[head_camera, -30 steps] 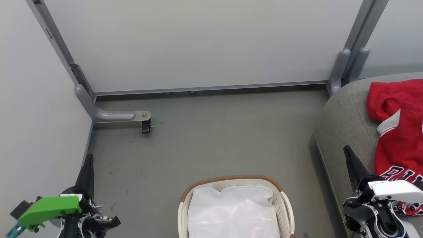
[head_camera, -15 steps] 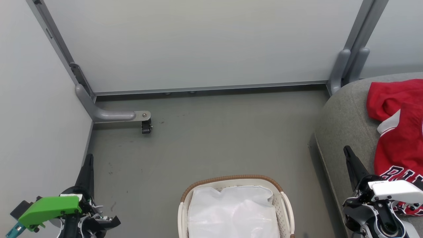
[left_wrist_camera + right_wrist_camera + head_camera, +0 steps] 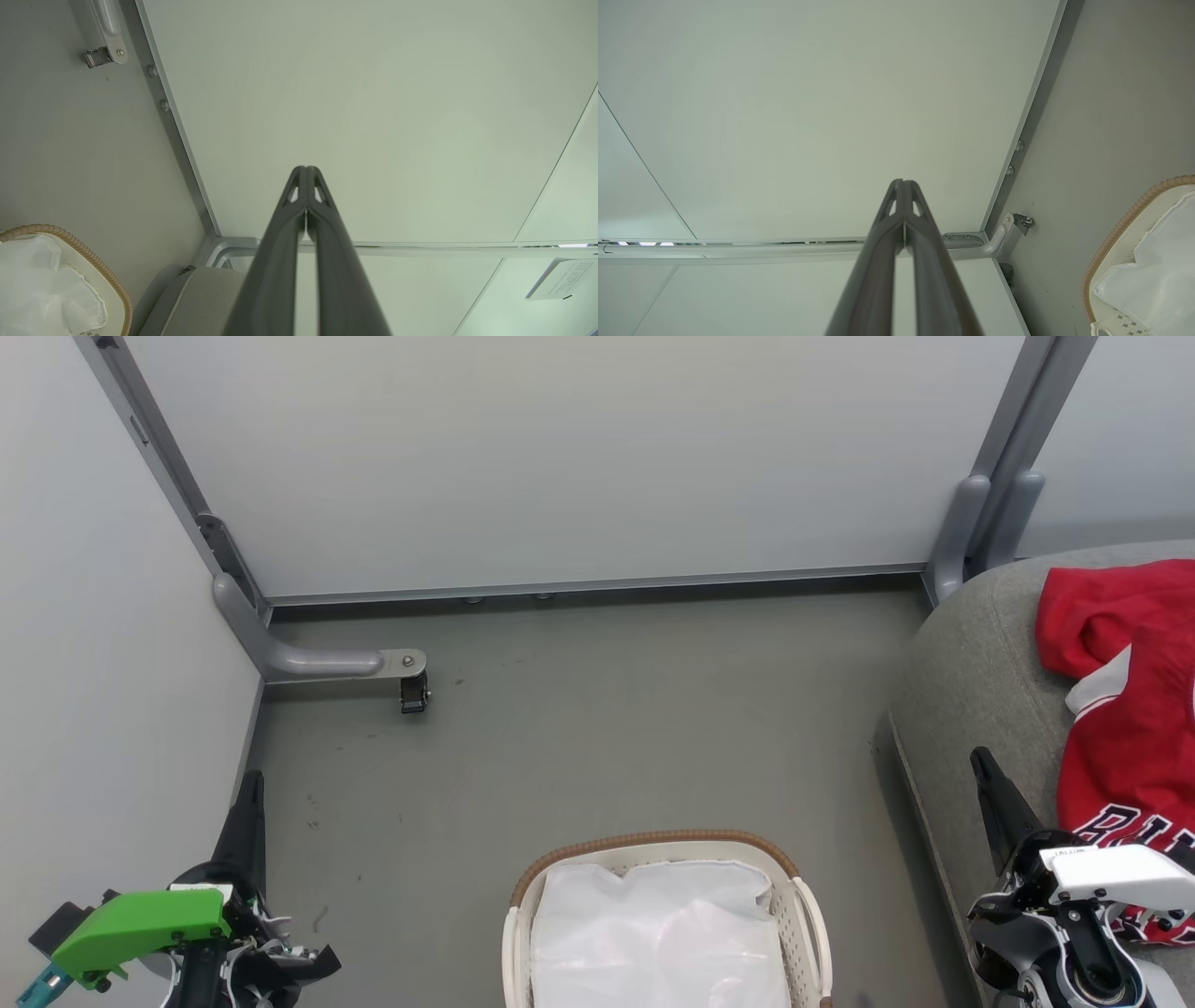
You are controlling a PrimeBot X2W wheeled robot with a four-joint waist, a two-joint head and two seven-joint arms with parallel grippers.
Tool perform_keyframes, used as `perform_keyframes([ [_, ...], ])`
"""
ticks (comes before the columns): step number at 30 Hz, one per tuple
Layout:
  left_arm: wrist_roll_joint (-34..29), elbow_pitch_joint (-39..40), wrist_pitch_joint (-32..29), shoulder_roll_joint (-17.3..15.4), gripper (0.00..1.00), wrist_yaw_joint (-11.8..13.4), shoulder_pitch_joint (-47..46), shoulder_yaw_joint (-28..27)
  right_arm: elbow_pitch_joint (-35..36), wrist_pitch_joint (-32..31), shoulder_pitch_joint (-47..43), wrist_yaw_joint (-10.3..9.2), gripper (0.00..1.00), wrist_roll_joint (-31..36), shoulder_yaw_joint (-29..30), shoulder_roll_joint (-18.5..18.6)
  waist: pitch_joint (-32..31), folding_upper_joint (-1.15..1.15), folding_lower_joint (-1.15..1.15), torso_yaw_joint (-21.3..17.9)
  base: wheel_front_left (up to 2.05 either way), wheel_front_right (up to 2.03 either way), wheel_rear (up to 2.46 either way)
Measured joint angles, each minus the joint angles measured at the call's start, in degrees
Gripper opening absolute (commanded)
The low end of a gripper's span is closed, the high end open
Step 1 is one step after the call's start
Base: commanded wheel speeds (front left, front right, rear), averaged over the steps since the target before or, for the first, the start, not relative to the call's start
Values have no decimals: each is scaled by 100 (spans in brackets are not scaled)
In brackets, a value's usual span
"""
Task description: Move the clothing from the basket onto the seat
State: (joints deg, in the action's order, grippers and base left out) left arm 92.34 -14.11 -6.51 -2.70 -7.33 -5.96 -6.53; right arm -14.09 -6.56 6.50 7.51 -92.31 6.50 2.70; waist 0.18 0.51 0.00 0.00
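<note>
A pale grey partition panel (image 3: pixel 560 457) stands straight ahead, with a metal rail (image 3: pixel 597 586) along its bottom edge. Another panel (image 3: pixel 103 709) meets it at the left corner. There a slanting grey post (image 3: pixel 159 476) runs down into a curved foot (image 3: pixel 308 661), which has a small black caster (image 3: pixel 414 693) under its tip. The floor (image 3: pixel 597 728) is dull grey-green with a few dark scuffs (image 3: pixel 313 817). At the right corner 2 posts (image 3: pixel 966 523) rise side by side. The light is soft and even.

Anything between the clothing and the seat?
Nothing visible. The clothing already lies on the seat. The basket holds a white liner, with no red fabric showing. The right tool is shut and holds nothing.
</note>
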Motion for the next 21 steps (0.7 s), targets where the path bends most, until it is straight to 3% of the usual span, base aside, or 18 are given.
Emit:
perform_keyframes([
  [21,0,0,0,0,0,-2,0,0,0,0,0,0,0,0,1,0,0,0,0,0,0,0,0],
])
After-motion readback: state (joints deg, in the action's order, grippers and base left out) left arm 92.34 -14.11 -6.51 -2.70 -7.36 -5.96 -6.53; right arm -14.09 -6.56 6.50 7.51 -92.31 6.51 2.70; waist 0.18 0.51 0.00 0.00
